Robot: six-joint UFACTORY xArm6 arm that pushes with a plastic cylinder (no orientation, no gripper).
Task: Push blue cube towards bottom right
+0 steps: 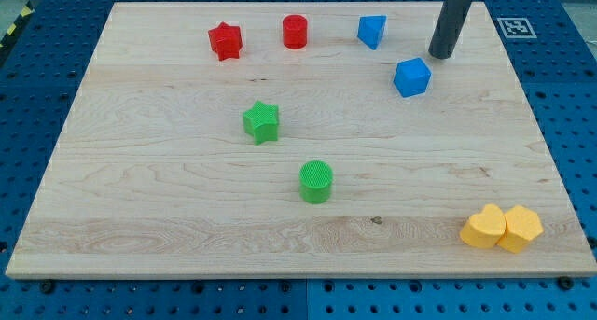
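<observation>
A pale wooden table (168, 199) with visible grain carries a red star block (225, 41), a red cylinder block (295, 31), a green star block (262, 122) and a green cylinder block (316, 182). The blue cube block (412, 77) and the blue wedge-like block (371, 30) share one bright blue, two yellow blocks (502, 228) sit together, and the rod (451, 21) is dark grey.

**One raised camera, looking down the bench**

A single view covers the scene. It sits above the bench (140, 208) on the side at the view's bottom, and looks down and across at a slant: the wooden top narrows toward the view's top, so that edge lies farther off. The camera stands near enough that the bench fills almost the whole picture, with all four corners inside it and only thin strips of the blue pegboard (569, 124) around. The dark rod (451, 21) enters from the view's top edge, its upper part cut off
</observation>
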